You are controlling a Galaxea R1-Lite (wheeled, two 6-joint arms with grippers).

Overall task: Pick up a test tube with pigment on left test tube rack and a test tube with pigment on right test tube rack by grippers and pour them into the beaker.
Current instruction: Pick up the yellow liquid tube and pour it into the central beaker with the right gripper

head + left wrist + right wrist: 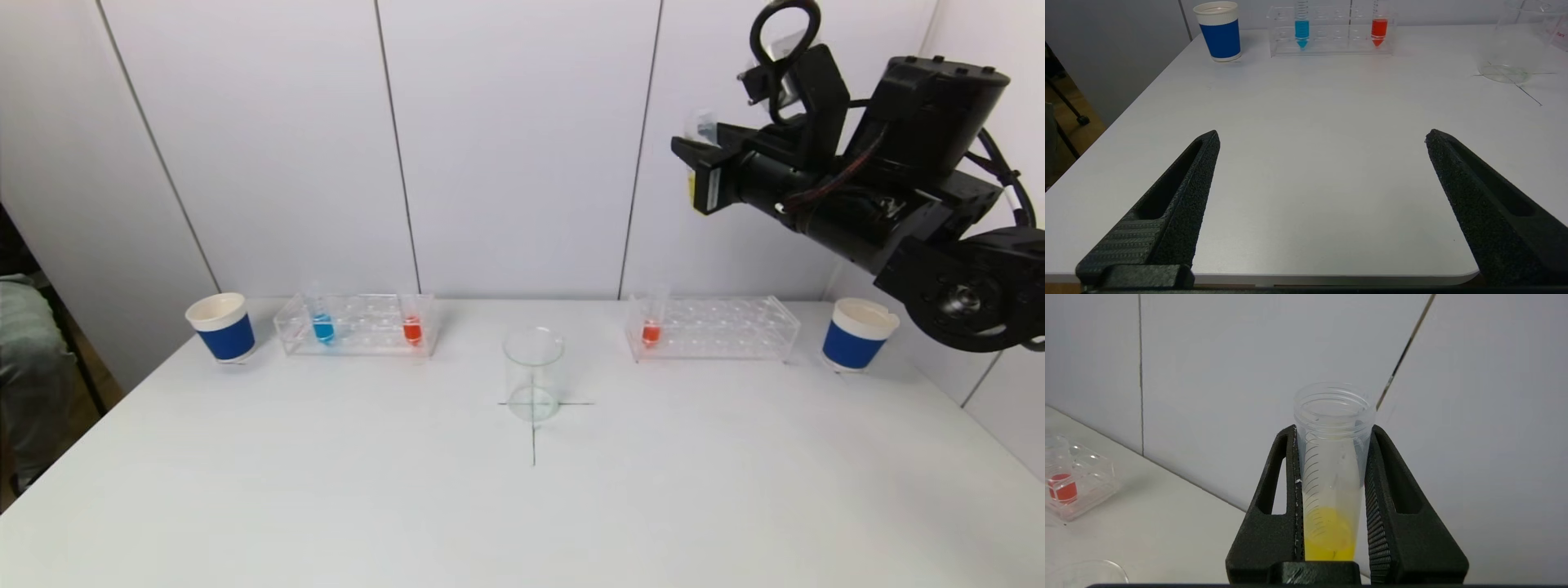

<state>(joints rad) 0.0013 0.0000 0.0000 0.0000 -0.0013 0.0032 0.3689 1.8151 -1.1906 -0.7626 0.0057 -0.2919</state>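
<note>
My right gripper (pixel 695 151) is raised high above the right rack (pixel 718 328) and is shut on a clear test tube with yellow pigment (pixel 1331 477); its fingers (pixel 1284 486) press both sides. The right rack holds one red tube (pixel 651 325). The left rack (pixel 359 325) holds a blue tube (pixel 322 323) and a red tube (pixel 412 325). The empty glass beaker (pixel 533 374) stands at the table's middle on a cross mark. My left gripper (pixel 1323 141) is open and empty, low over the table's front left edge; it does not show in the head view.
A blue-and-white paper cup (pixel 220 327) stands left of the left rack, another (pixel 857 333) right of the right rack. White wall panels rise behind the table (pixel 522 506). In the left wrist view the racked tubes (pixel 1301 28) and the beaker (pixel 1515 45) are far ahead.
</note>
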